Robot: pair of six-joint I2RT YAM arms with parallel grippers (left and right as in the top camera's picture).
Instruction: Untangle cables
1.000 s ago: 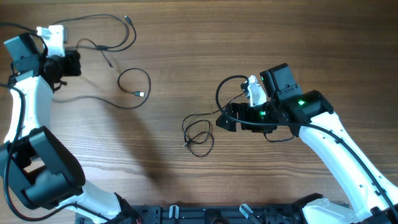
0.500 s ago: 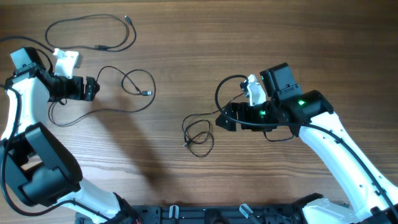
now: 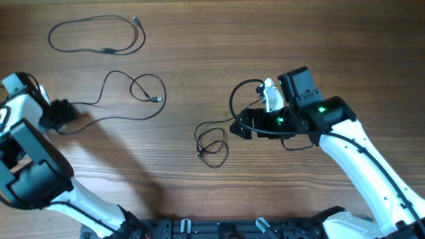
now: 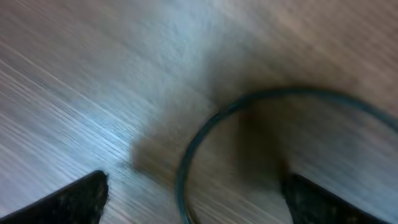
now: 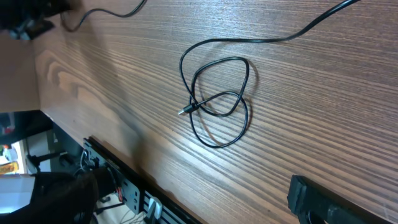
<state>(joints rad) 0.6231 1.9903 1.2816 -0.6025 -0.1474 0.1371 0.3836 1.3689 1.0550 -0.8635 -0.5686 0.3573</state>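
Three thin black cables lie apart on the wooden table. One forms a wide loop (image 3: 104, 50) at the far left. A second (image 3: 119, 118) runs from my left gripper (image 3: 63, 114) to a plug (image 3: 157, 99) near a small loop. In the blurred left wrist view, my left gripper (image 4: 205, 208) is open and low over the wood. A curve of that cable (image 4: 205, 124) lies between its fingers, ungripped. The third cable (image 3: 199, 153) is coiled at the centre, also seen as a coil (image 5: 193, 107) in the right wrist view. My right gripper (image 3: 240, 126) (image 5: 193, 205) is open, just right of the coil, holding nothing.
The table's front edge with a black rail (image 5: 118, 180) runs below the coil. My right arm's own thicker black wiring (image 3: 236, 93) loops beside its wrist. Bare wood (image 3: 319, 40) lies at the far right.
My left gripper has opened and let go of the cables. It has drawn down and back to the table's left edge. The far-left loop now lies free. My right arm has not moved.
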